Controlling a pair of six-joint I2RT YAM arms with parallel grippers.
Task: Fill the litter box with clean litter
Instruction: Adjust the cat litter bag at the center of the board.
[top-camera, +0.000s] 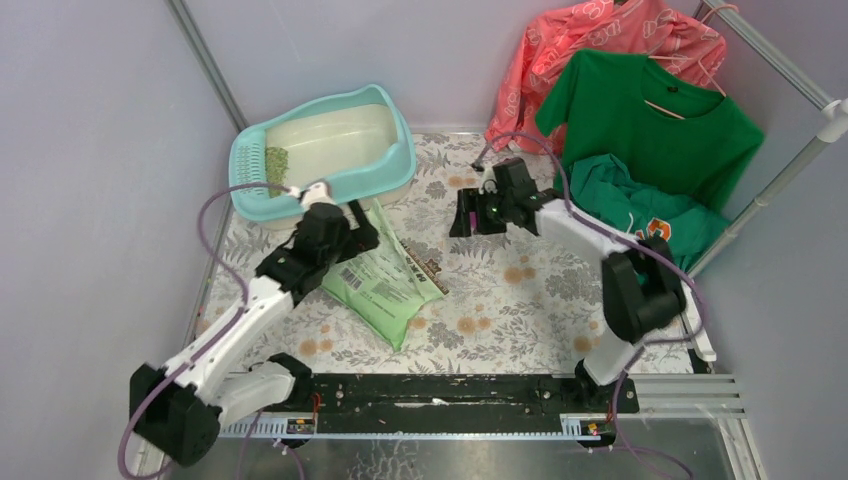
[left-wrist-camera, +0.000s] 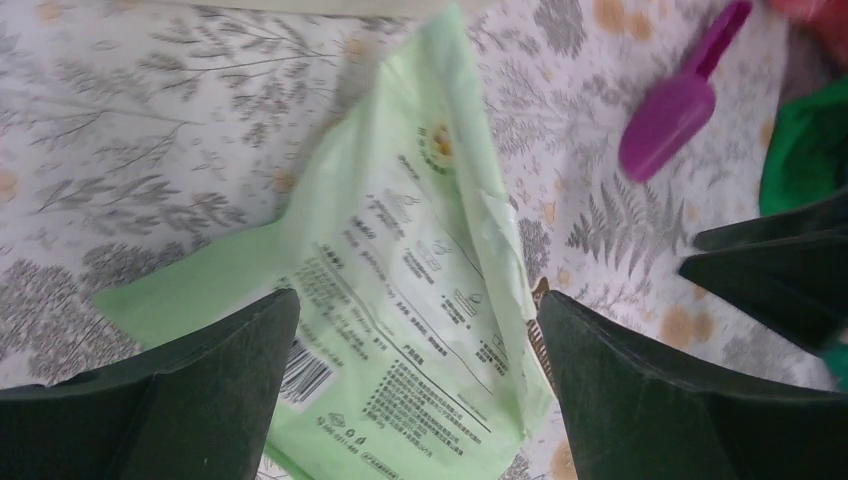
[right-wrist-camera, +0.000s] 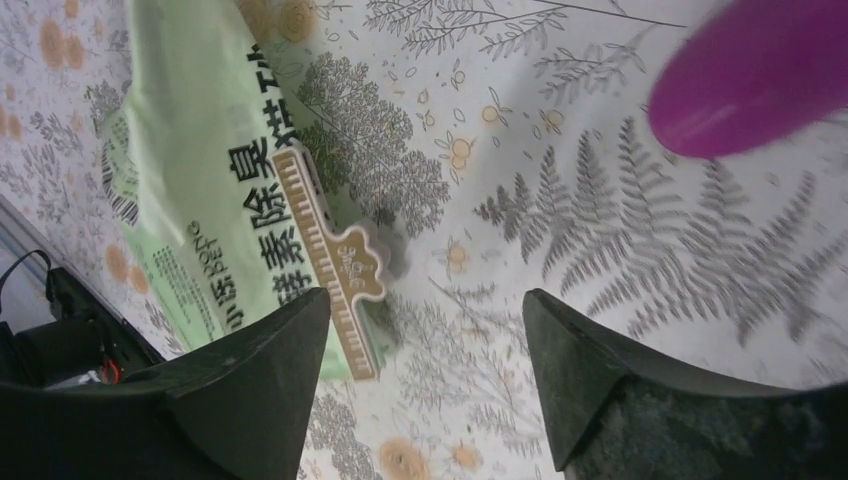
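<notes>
The litter box stands at the back left of the table, with a turquoise rim and a cream basin. A small patch of pale-green clean litter lies at its slotted left end. A light green printed bag lies flat in front of the box and also shows in the left wrist view. My left gripper hangs open just above the bag and holds nothing. My right gripper is open and empty above the tablecloth. A purple scoop lies just beyond it and also shows in the left wrist view.
A coral garment and green shirts hang on a rack at the back right, with one green garment drooping onto the table. A black rail runs along the near edge. Grey walls close in the left and back.
</notes>
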